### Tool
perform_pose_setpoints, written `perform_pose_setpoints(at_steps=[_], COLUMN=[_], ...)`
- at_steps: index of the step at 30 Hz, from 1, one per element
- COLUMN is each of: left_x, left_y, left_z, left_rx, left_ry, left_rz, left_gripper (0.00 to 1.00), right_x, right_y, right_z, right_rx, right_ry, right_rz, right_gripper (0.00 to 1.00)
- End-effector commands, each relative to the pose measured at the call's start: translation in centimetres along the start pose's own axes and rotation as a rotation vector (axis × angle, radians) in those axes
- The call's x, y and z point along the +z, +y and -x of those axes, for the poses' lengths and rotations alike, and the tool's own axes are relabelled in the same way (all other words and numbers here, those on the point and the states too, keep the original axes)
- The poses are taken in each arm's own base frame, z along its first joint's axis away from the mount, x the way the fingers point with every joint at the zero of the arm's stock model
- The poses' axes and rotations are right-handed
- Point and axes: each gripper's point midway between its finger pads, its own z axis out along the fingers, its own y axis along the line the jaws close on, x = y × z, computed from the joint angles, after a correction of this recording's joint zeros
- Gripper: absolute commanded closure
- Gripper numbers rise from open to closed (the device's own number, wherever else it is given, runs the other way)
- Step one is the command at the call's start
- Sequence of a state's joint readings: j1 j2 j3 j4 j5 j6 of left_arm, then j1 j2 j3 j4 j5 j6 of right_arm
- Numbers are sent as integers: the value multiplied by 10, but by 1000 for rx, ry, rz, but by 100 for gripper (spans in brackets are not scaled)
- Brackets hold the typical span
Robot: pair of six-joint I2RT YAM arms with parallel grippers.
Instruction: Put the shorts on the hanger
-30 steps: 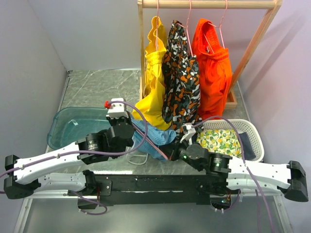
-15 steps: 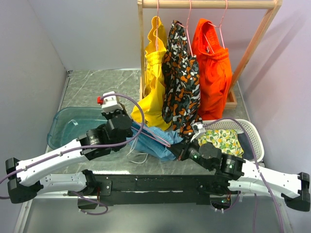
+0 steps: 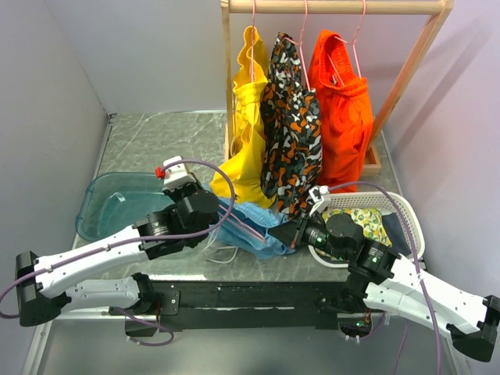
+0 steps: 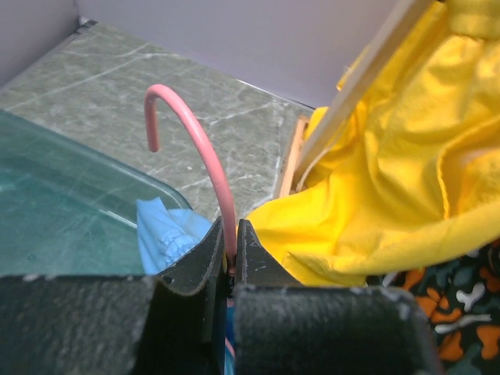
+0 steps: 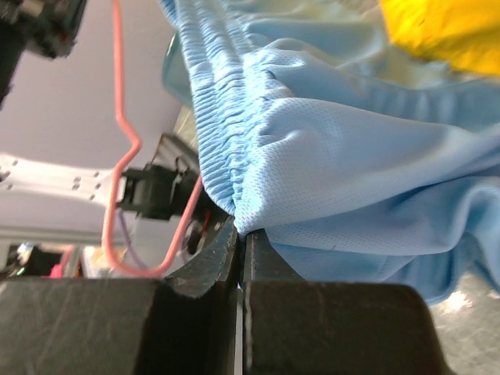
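Note:
The light-blue shorts (image 3: 254,226) hang bunched above the table between both arms. In the right wrist view, my right gripper (image 5: 241,234) is shut on the edge of the shorts (image 5: 344,156) just below the gathered waistband. My left gripper (image 4: 232,226) is shut on the neck of the pink hanger (image 4: 205,148), whose hook curls up and to the left above the jaws. The hanger (image 5: 121,133) also runs down the left of the right wrist view, beside the waistband. From the top, the left gripper (image 3: 209,212) and right gripper (image 3: 291,233) flank the shorts.
A teal plastic tub (image 3: 117,207) sits at the left. At the right, a white basket (image 3: 402,215) holds a lemon-print cloth (image 3: 355,223). Behind stands a wooden rack (image 3: 406,86) with yellow (image 3: 248,133), patterned (image 3: 291,133) and orange (image 3: 342,117) garments hanging close over the shorts.
The right arm has swung out to the right and its gripper has risen slightly, taking the shorts' edge along. The left gripper has moved slightly left with the hanger.

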State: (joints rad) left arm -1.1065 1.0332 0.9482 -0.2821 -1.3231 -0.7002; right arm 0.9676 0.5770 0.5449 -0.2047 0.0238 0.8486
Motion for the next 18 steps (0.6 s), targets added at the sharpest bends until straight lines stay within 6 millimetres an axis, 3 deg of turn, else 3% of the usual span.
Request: perform_pose_setpoints(at_steps=[1, 4, 5, 6, 9, 18], left_x=[8, 11, 10, 11, 12, 15], left_y=[20, 20, 31, 30, 34, 27], left_z=[15, 10, 4, 2, -1, -9], left_rx=[-44, -44, 46, -45, -36, 16], left_ry=[-114, -134, -126, -138, -157, -173], left_rz=[165, 194, 208, 207, 218, 216], left_gripper=[99, 99, 99, 99, 99, 99], right_x=[-11, -16, -19, -21, -28, -38], right_y=[37, 39, 40, 39, 40, 42], right_z=[5, 4, 7, 9, 15, 25], right_rx=[38, 47, 54, 57, 67, 77], right_ry=[61, 75, 64, 58, 41, 30], right_rz=[135, 146, 151, 150, 154, 153], right_gripper=[100, 100, 100, 100, 100, 100])
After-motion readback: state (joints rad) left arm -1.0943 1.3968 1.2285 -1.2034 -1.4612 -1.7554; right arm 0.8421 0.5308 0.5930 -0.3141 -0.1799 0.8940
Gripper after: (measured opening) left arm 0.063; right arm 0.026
